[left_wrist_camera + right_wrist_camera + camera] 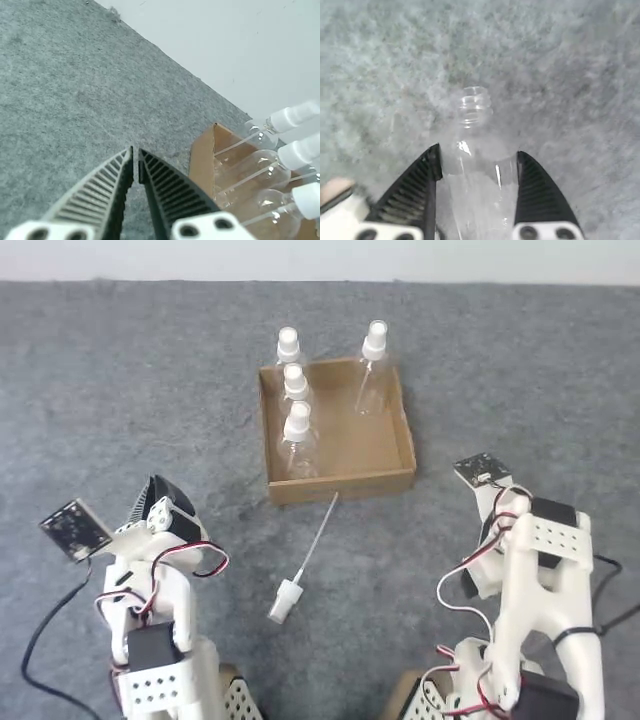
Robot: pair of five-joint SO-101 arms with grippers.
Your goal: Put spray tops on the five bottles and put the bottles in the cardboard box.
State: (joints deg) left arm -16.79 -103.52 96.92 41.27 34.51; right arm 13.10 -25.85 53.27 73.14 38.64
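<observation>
Inside the cardboard box (pixel 340 483) stand spray-topped bottles (pixel 299 440).

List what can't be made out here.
High view: whether the rear-left bottle stands inside the cardboard box or behind it; another bottle hides its base.
Right wrist view: the uncapped bottle in the right end effector, lower body cut off by the edge.
Left wrist view: spray tops, cut off by the edge.

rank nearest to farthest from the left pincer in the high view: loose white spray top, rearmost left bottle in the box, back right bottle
From the left pincer:
1. Loose white plastic spray top with long tube, on the carpet before the brown cardboard box.
2. Rearmost clear capped bottle, box's left wall.
3. Clear capped bottle, box's back right corner.
</observation>
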